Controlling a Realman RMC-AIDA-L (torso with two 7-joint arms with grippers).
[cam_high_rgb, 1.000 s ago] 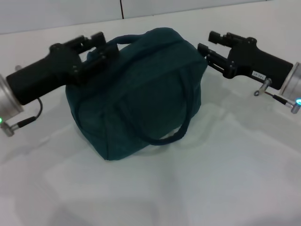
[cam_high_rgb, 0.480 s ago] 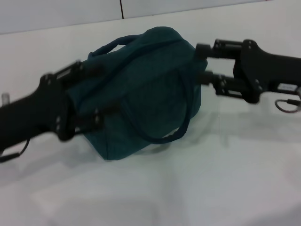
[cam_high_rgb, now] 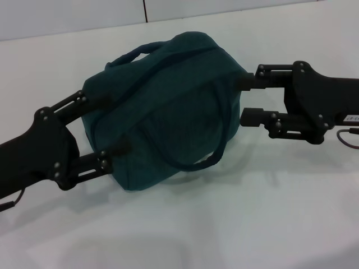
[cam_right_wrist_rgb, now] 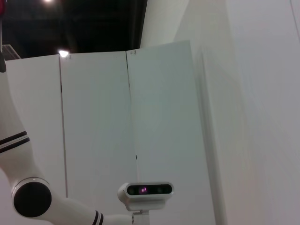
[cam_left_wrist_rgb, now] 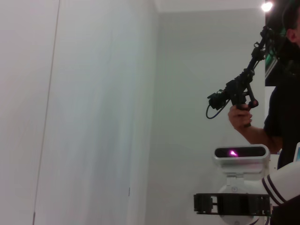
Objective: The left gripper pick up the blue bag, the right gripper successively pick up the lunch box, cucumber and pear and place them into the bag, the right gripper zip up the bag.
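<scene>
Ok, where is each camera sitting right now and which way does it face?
Head view: on the head, looking down at the blue bag, left gripper and right gripper open at its ends.
Left wrist view: faces a wall, the robot's head, a person behind.
Right wrist view: faces wall panels, the same head.
Both wrist views share that head.

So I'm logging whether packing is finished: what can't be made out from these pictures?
- Contents of the blue bag: head view, hidden by its own fabric.
- Zipper state: head view, not discernible on the bag's top.
- Left gripper and right gripper, open at the bag's ends: contact with the fabric unclear.
- Both wrist views: only walls and room, no table.
</scene>
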